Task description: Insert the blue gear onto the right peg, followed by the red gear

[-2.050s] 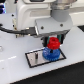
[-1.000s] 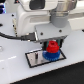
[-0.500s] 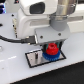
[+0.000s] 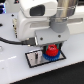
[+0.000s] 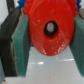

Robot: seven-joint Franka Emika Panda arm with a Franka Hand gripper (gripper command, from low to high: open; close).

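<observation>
Red plastic fills the wrist view: the red gear (image 5: 47,29) sits clamped between the gripper (image 5: 46,35) pads. It hangs just over the blue gear (image 4: 51,55), already on the plate (image 4: 34,59), so the second insertion is in hand. Next, I'd judge, it must go down the peg, whose tip shows through its hole.

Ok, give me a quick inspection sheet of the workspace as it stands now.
Surface: white table, bare where visible.
Job's things: small red plastic gear above wide blue toothed gear on black-bordered pale plate; right peg's tip visible through the red gear's hole. In the wrist view the red gear sits between the pads.
Clutter: nothing seen.
Grippers: gripper shut on red gear.
Cables: black cable at the exterior view's left.
Surroundings: blurred, cannot tell.
</observation>
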